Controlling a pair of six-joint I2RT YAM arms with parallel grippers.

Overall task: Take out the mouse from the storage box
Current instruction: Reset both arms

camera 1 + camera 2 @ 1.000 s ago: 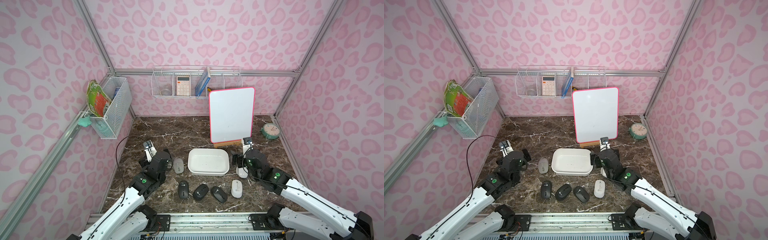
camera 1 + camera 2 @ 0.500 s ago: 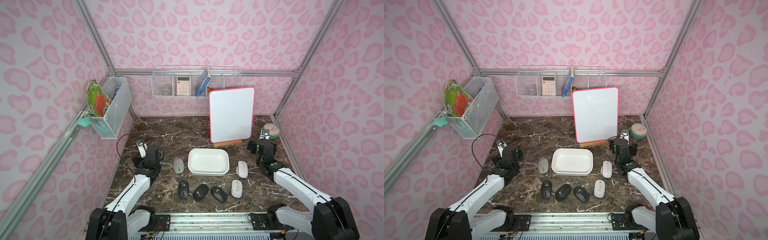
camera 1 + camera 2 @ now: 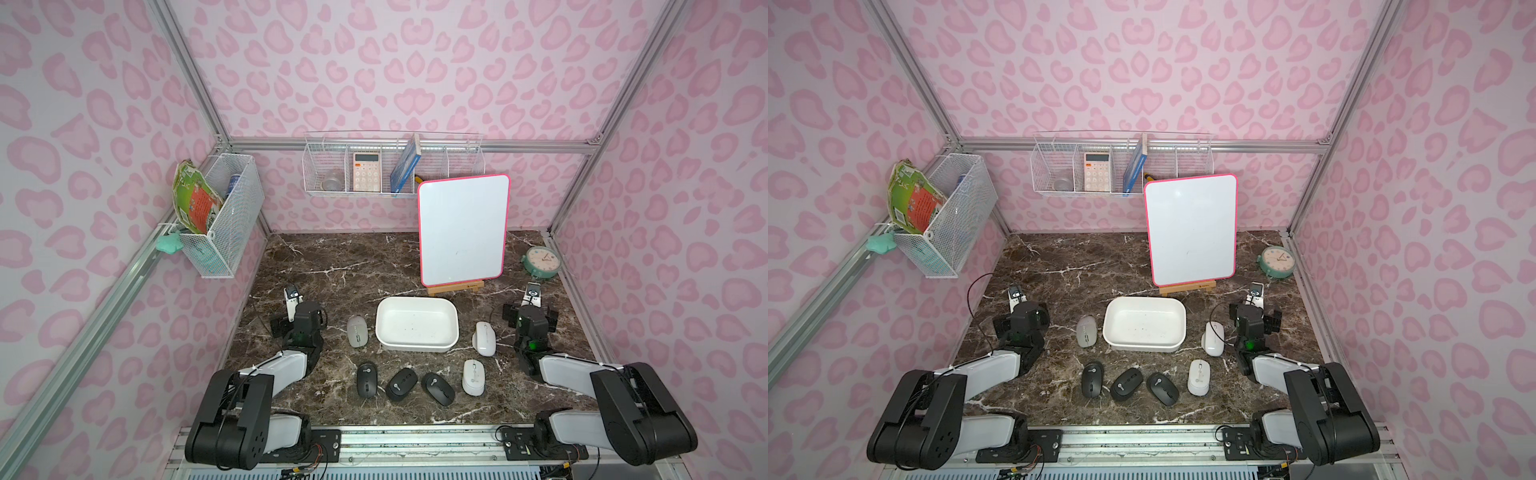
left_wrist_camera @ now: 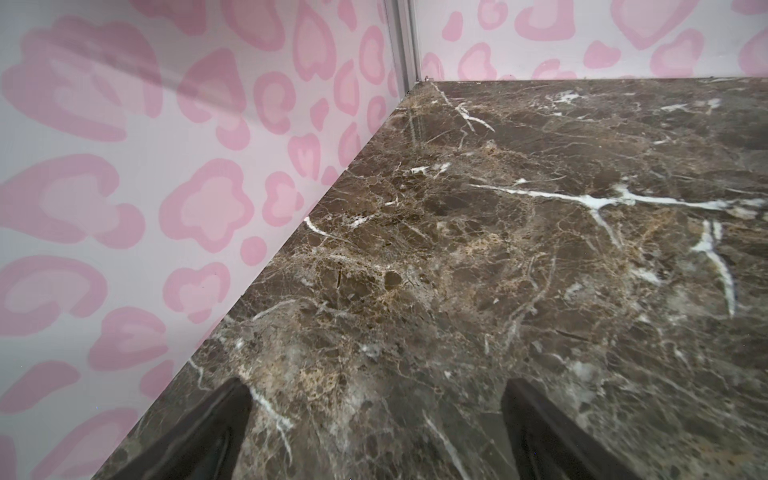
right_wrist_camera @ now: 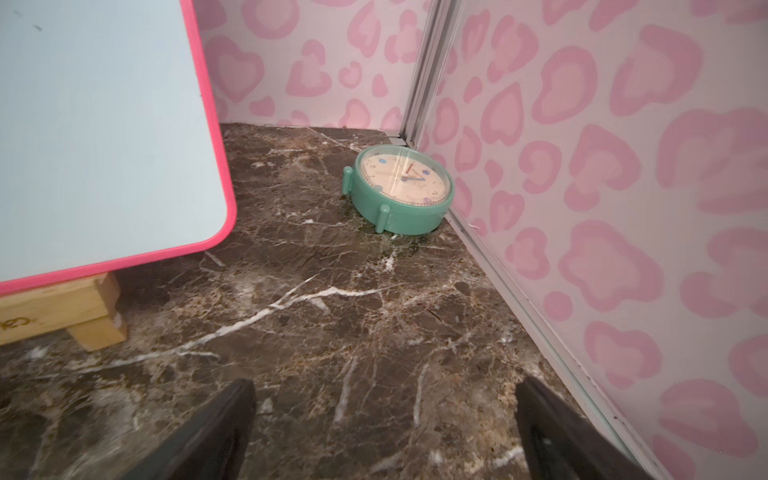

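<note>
1. The storage box was seen empty; the white mouse lay just right of it.
2. It was judged light, rigid and slick, best pinched across its flanks.
3. The left gripper and the right gripper were seen spread apart, empty.

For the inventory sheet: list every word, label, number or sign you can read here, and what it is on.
No text reads clearly.
Clock: dial numerals, blurred.
Calculator: key figures, too small.
Wooden stand: stamped mark, cut off, unreadable.
Green packet: print too small.
Blue book: cover print too small.
Black mice: round marks, not legible.
</note>
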